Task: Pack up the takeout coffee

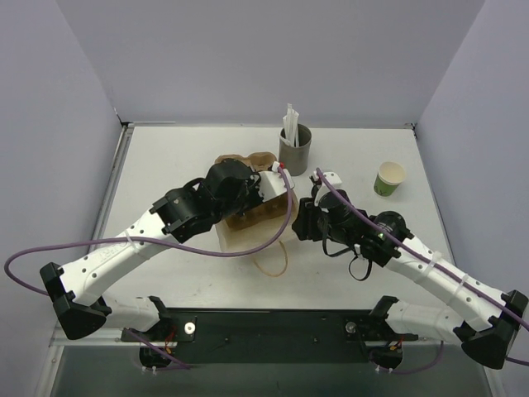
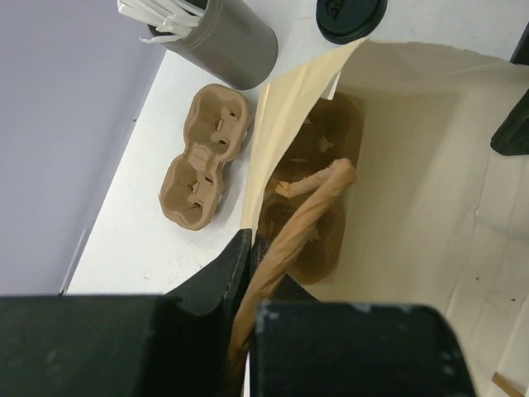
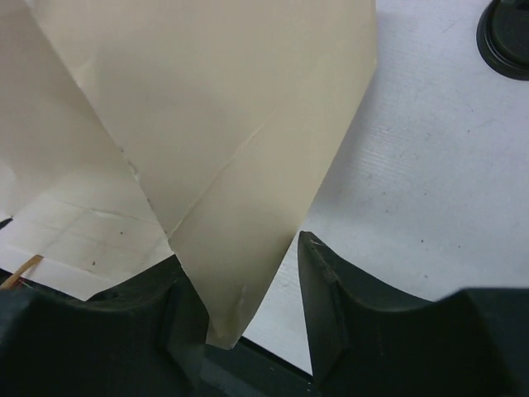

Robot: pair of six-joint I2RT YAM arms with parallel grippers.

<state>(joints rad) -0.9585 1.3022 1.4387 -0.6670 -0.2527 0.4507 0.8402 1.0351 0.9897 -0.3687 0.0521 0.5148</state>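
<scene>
With the left gripper [image 2: 256, 269] pinched on the bag's handle [image 2: 310, 211] and the right gripper [image 3: 240, 252] half-wide astride the bag [image 3: 207, 124] wall, clamp it firmly before spreading; the cup [image 1: 389, 178] stands by the worktop's [image 1: 190, 157] right edge.

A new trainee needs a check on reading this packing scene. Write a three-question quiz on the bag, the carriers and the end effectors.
1. True or false: the green cup sits inside the paper bag.
2. What is the left end effector shut on? A) the bag's twisted handle B) a straw C) the black lid
3. Fill in: one cup carrier lies inside the bag; a second carrier lies on the table near the grey cup holding white ____.

Key: 1 false; 2 A; 3 straws.
</scene>
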